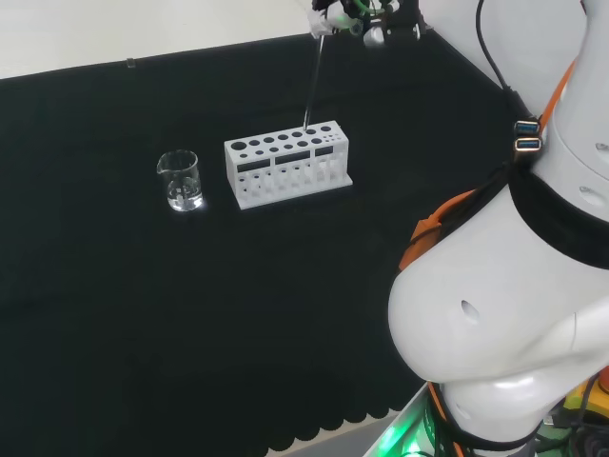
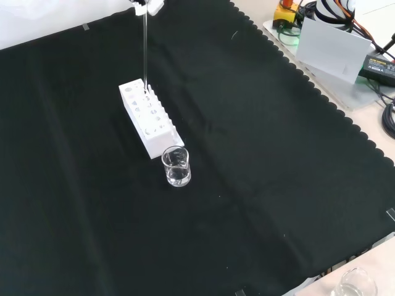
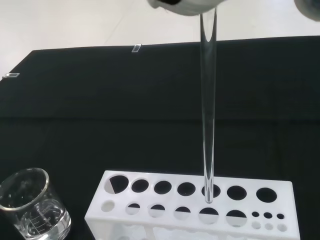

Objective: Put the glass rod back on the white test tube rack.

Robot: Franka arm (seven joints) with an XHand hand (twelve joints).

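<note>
Rod (image 3: 208, 110) was held upright, pinched at its top end by the hand (image 1: 335, 17). Its long axis ran near vertical, directly below the hand. Its lower tip was seen just above a hole in the near row of the rack (image 3: 280, 192), not yet entering. A straight descent was judged sufficient. A beaker (image 1: 179, 180) stood beside the rack, apart.

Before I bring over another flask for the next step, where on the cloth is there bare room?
In the head view, wide bare cloth lies in front of the beaker and white rack, and left of the beaker. It is crowded at the rack, where the hand holds the glass rod.
</note>
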